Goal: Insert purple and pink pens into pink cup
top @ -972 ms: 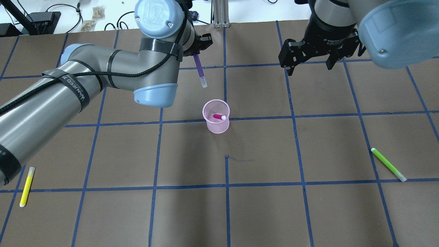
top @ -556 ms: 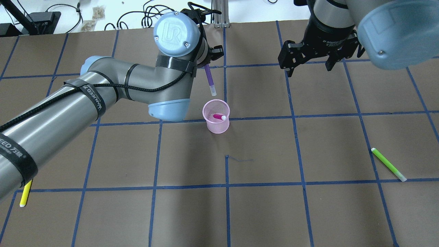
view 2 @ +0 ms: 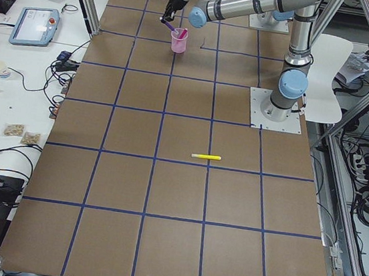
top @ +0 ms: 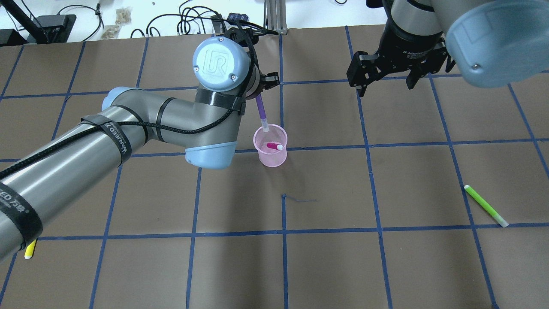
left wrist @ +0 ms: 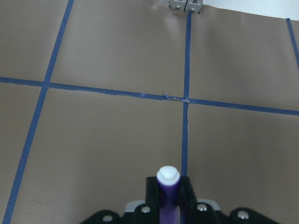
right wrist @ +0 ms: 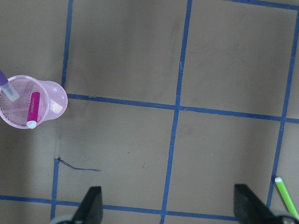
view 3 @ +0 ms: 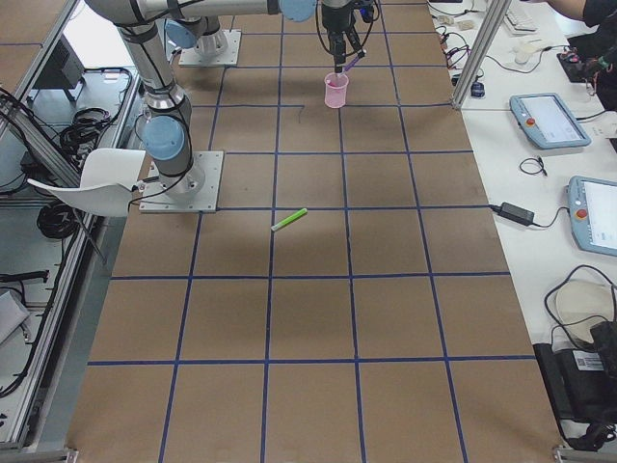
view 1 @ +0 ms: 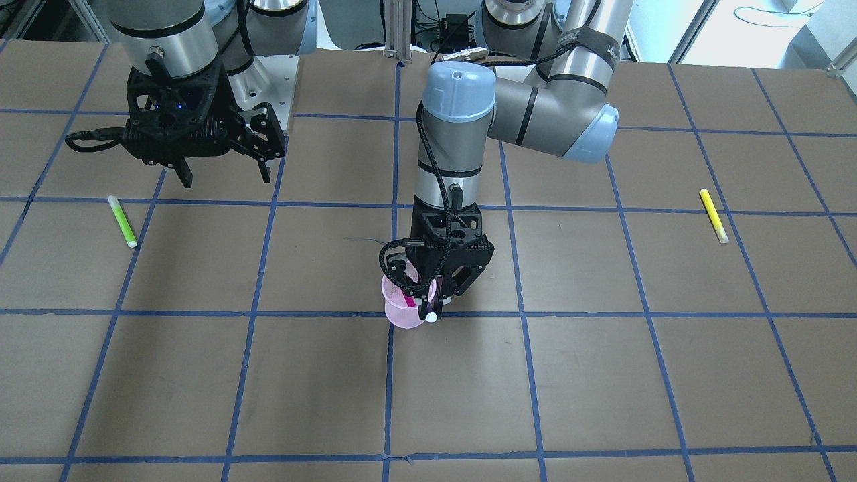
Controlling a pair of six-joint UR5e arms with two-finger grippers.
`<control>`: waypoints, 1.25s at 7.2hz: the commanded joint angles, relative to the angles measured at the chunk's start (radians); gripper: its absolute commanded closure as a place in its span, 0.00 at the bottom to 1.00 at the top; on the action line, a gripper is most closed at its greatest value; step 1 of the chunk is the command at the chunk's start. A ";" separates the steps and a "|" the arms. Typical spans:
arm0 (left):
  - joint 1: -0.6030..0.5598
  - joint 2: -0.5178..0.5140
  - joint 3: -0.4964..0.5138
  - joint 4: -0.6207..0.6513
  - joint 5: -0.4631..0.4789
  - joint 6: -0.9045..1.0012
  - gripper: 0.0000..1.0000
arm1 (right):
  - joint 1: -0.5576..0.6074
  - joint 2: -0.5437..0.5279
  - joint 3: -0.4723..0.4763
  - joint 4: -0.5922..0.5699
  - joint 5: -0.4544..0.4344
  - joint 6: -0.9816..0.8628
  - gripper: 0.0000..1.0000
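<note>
The pink mesh cup (top: 272, 159) stands upright near the table's middle, with the pink pen (top: 274, 146) lying tilted inside it. My left gripper (view 1: 438, 298) is shut on the purple pen (top: 261, 112) and holds it tilted over the cup's far rim. The pen's white tip is just inside the rim, as the right wrist view shows (right wrist: 8, 88) beside the pink pen (right wrist: 32, 109) in the cup (right wrist: 52, 100). The left wrist view shows the purple pen (left wrist: 168, 184) clamped between the fingers. My right gripper (top: 387, 87) is open and empty, raised to the right of the cup.
A green pen (top: 486, 206) lies on the table at the near right. A yellow pen (top: 29, 249) lies at the near left, partly under my left arm. Blue tape lines grid the brown table.
My left arm has swung right and toward the cup, bringing the purple pen down until its tip is at the cup's rim. The right gripper has barely moved.
</note>
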 commanded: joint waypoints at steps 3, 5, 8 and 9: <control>-0.024 -0.002 -0.040 0.001 0.027 0.008 0.99 | 0.001 0.004 0.001 0.000 -0.001 -0.001 0.00; -0.024 -0.012 -0.043 0.001 0.030 0.007 0.51 | 0.001 0.004 0.001 0.000 0.002 -0.003 0.00; -0.007 -0.002 -0.034 0.004 0.024 0.011 0.00 | 0.001 0.006 0.003 -0.001 0.002 0.008 0.00; 0.026 0.033 -0.016 -0.020 0.012 0.046 0.00 | 0.001 0.004 0.001 0.000 0.002 0.008 0.00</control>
